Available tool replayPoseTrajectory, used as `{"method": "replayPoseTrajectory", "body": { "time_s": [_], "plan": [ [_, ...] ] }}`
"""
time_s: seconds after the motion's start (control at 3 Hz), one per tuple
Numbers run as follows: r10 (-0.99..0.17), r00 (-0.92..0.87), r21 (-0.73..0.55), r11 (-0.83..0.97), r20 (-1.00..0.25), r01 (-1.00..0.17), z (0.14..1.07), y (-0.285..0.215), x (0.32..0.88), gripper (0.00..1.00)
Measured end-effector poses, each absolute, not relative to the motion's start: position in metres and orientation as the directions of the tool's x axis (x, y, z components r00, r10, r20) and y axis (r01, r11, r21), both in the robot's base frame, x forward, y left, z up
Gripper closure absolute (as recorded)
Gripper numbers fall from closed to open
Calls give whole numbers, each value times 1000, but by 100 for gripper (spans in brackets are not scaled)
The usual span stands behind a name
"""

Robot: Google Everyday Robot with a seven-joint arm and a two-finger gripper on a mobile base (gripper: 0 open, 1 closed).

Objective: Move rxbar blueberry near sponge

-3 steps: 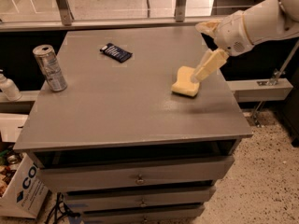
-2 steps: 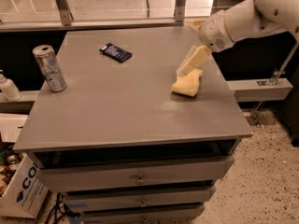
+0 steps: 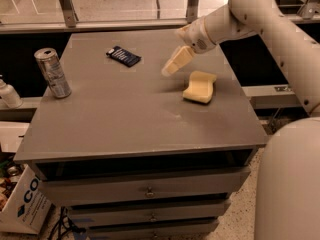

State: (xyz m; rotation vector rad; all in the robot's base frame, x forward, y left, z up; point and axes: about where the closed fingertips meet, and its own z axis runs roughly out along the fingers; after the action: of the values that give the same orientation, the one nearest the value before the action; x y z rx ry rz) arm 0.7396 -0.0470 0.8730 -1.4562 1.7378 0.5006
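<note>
The rxbar blueberry (image 3: 123,56) is a flat navy bar with white lettering, lying at the back left-centre of the grey table (image 3: 125,119). The pale yellow sponge (image 3: 199,87) lies to the right of the middle. My gripper (image 3: 171,65) hangs above the table between them, just up and left of the sponge and about a hand's width right of the bar. It holds nothing.
A silver can (image 3: 52,72) stands upright near the left edge. A white bottle (image 3: 9,94) sits on a lower shelf left of the table. My arm (image 3: 260,14) reaches in from the right. A cardboard box (image 3: 22,204) is on the floor lower left.
My gripper has moved left and back, from over the sponge to the space between the sponge and the bar. The sponge, bar and can have not moved.
</note>
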Motion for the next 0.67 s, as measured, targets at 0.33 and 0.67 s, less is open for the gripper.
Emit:
{"method": "replayPoseTrajectory", "body": {
  "time_s": [0.33, 0.67],
  "plan": [
    [-581, -86, -110, 294, -810, -949, 865, -21, 751, 0],
    [-529, -153, -37, 332, -835, -943, 857, 1, 755, 0]
  ]
}}
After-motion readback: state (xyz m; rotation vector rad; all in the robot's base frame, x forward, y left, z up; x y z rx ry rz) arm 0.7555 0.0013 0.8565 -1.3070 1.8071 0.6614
